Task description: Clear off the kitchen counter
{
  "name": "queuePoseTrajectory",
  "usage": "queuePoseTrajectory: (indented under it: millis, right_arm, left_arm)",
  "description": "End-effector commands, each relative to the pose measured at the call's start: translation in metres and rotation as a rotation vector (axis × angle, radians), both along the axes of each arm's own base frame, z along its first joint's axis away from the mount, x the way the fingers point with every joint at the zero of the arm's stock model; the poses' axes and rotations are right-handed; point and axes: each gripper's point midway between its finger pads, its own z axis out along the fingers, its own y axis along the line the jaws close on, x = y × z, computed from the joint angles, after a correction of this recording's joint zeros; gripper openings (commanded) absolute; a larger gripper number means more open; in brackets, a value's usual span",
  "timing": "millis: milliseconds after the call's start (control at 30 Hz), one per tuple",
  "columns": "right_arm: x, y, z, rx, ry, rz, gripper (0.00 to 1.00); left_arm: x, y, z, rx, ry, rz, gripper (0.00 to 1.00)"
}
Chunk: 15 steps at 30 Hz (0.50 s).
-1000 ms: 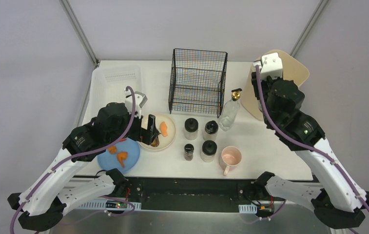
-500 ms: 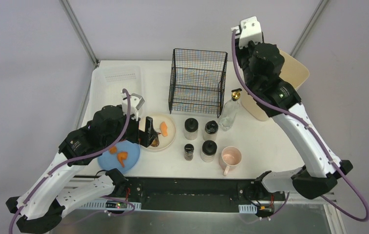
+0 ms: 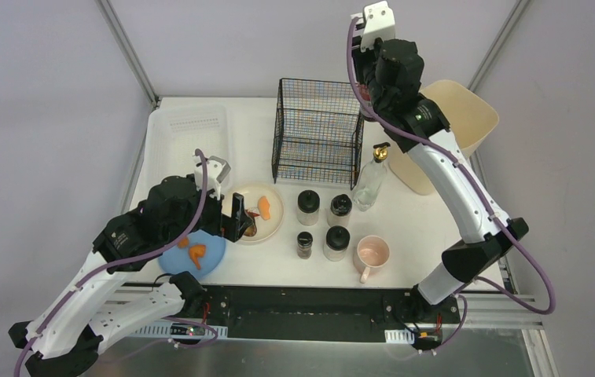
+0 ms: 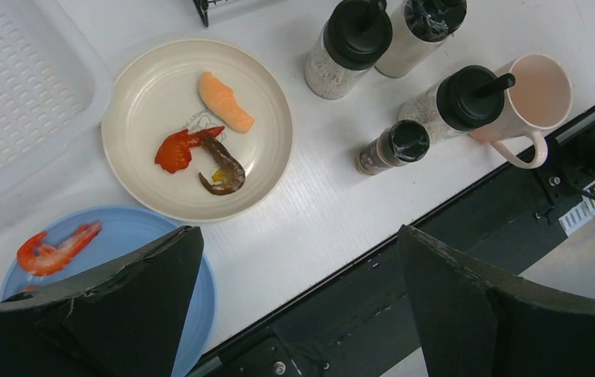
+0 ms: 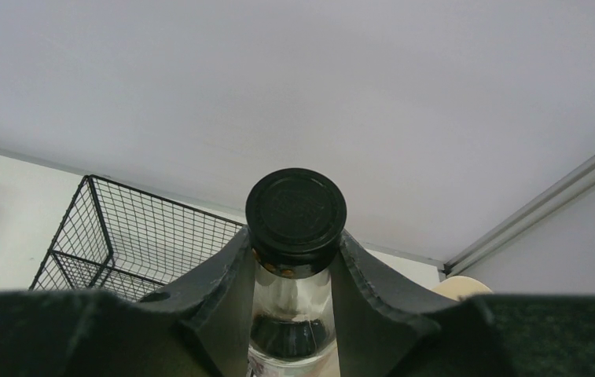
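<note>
Where the kitchen counter lies: the kitchen counter (image 3: 435, 228) spreads white beneath everything, with the wire basket (image 3: 319, 129) standing at its far middle.
In front of the basket: four black-capped shakers (image 3: 308, 203), a clear pump bottle (image 3: 371, 182) and a pink mug (image 3: 372, 254), all resting on the counter.
Front-left of the basket: a cream plate (image 4: 160, 102) with salmon and shrimp, and a blue plate (image 3: 200, 259) farther out the same way.
Left gripper (image 4: 298, 236): jaws spread wide, holding nothing, hovering over the two plates.
Right gripper (image 5: 294, 267): clamped on a black-capped glass jar (image 5: 295, 208), raised high above the basket's far right corner.
Jar axis: it stands upright across the fingers, cap end up (dark contents at the base).
Deciding relation: the basket sits below and to the left of the jar, so the right arm is much the nearer. The next move is probably a carry down and leftward.
</note>
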Motion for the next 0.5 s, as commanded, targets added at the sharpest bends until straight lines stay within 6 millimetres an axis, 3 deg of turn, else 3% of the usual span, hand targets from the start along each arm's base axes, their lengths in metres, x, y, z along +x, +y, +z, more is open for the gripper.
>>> queuePoseTrajectory:
  millis: [0, 467]
  right_arm:
    - [0.002, -0.005, 0.081, 0.227, -0.228, 0.041, 0.0]
    - [0.061, 0.02, 0.07, 0.385, -0.268, 0.078, 0.0]
  left_arm:
    - [-0.001, -0.004, 0.003, -0.034, -0.004, -0.006, 1.0]
    - [0.002, -0.005, -0.001, -0.019, -0.001, -0.003, 0.99]
